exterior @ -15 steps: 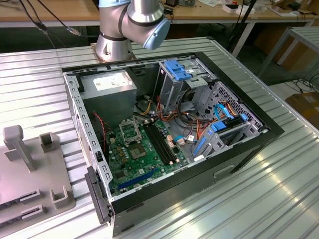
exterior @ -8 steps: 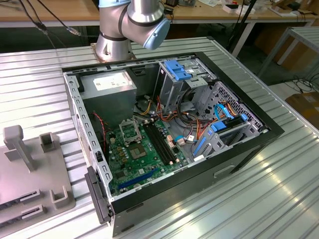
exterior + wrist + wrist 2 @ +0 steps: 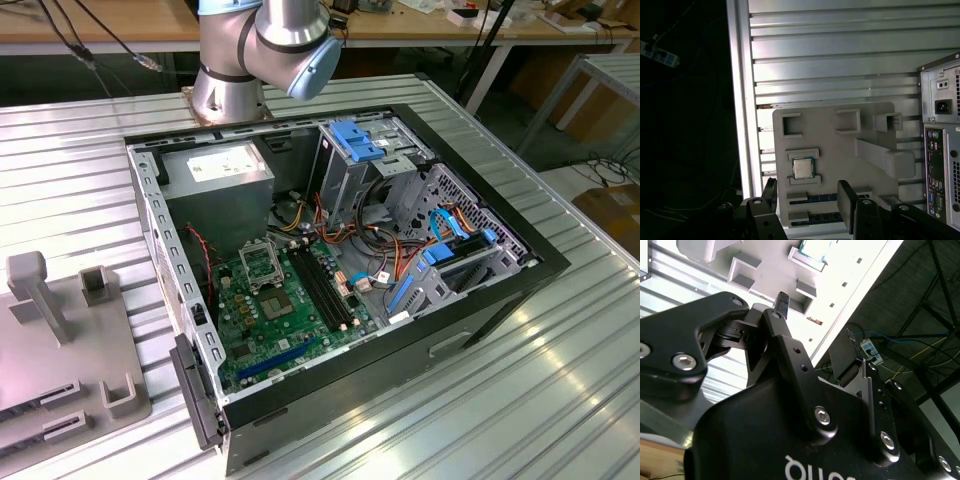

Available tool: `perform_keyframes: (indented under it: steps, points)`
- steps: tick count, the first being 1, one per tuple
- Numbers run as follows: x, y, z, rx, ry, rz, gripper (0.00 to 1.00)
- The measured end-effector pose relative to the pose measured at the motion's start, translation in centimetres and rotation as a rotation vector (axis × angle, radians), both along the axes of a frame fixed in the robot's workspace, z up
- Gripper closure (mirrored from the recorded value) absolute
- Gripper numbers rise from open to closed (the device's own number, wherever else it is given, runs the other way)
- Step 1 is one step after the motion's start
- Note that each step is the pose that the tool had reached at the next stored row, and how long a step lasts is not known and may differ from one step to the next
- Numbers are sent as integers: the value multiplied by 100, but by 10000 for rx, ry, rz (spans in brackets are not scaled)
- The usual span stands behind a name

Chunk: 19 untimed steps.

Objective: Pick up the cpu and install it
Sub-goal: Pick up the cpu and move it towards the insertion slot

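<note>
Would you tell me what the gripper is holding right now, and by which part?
Nothing: the gripper is open and empty, and the cpu lies untouched in the grey fixture.

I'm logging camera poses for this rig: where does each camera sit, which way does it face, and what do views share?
Exterior view: off the robot, above, looking down into the open computer case on the ribbed table; the arm's base shows.
First wrist view: at the wrist, looking down past the open claw at the cpu in the grey tray.
Second wrist view: at the wrist, close behind the claw's black linkage, facing the tray.
Shared: both wrist views show claw and tray.
</note>
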<state>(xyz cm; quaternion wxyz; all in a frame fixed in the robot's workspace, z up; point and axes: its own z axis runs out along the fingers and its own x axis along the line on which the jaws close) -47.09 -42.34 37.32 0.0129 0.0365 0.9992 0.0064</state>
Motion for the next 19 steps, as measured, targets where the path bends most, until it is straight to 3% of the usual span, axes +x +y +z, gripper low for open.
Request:
perform_keyframes:
  steps: [4, 6, 10, 15, 19]
  points:
    - [-2, -13, -13, 1, -1, 0, 40]
    - [-1, -53, -49, 2, -2, 2, 40]
    - [-1, -70, -127, 26, 3, 31, 40]
    - [-8, -77, -192, 32, 7, 868, 40]
    - [-7, -78, -193, 33, 5, 875, 40]
